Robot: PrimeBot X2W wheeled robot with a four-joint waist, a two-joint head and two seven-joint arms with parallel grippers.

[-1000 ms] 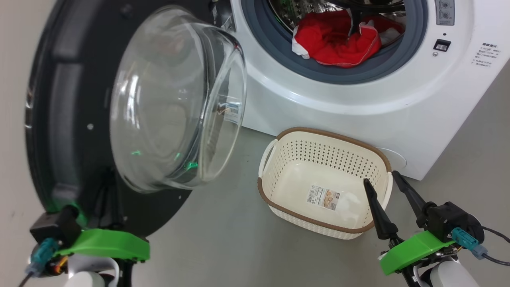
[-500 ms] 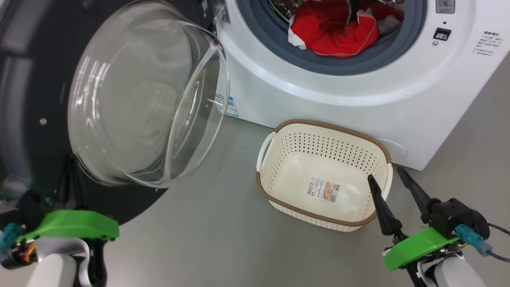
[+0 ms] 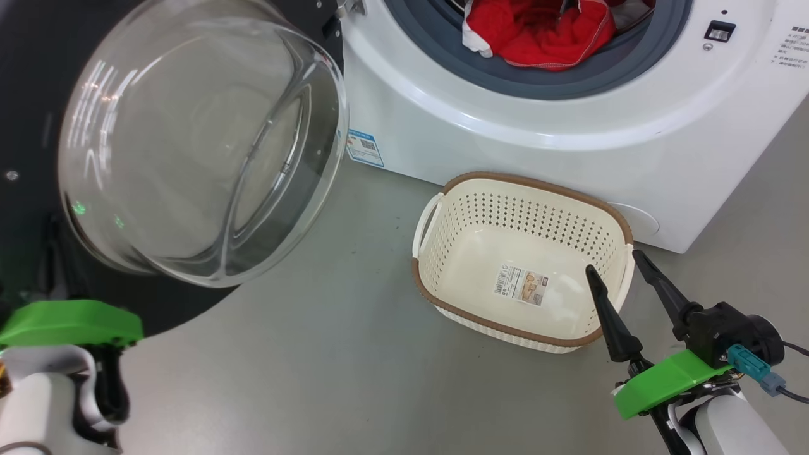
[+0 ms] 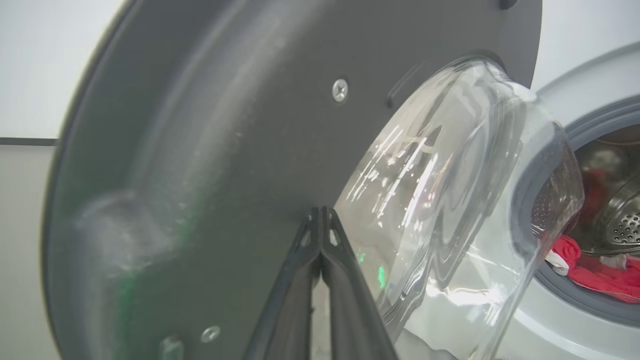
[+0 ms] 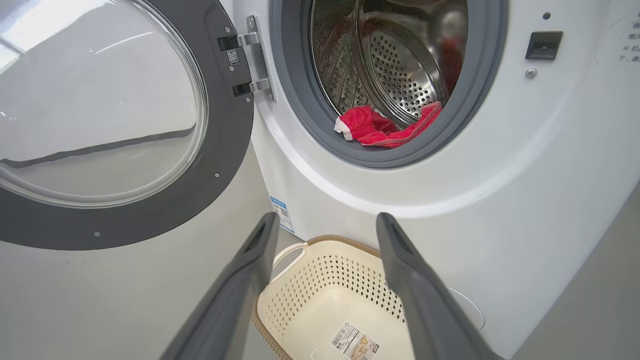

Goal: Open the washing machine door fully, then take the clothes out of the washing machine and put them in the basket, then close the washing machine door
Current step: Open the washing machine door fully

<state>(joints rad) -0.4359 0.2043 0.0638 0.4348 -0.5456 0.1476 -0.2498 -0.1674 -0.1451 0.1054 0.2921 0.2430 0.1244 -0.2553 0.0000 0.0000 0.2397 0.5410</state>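
The washing machine stands on the grey floor. Its round opening is uncovered, ringed by a grey rubber ring, and the perforated steel drum lies behind it. The washing machine door hangs swung out on the hinge at the left of the opening. Its dark inner face and bulging glass bowl are turned toward the robot.

The basket sits on the floor just in front of the machine's lower front panel, below the opening. A label sticker shows on its bare bottom. The clothes lie inside the drum at the bottom front, a red heap with white trim that drapes onto the rubber ring.

The right pincer hovers at the basket's right end with its fingers well apart, one tip over the basket's inside and the other by the side handle. The left pincer has its fingers pressed together, with the tips close against the door's dark inner face beside the glass bowl. Whether they touch the door cannot be told. A small blue sticker sits on the machine's lower left front.
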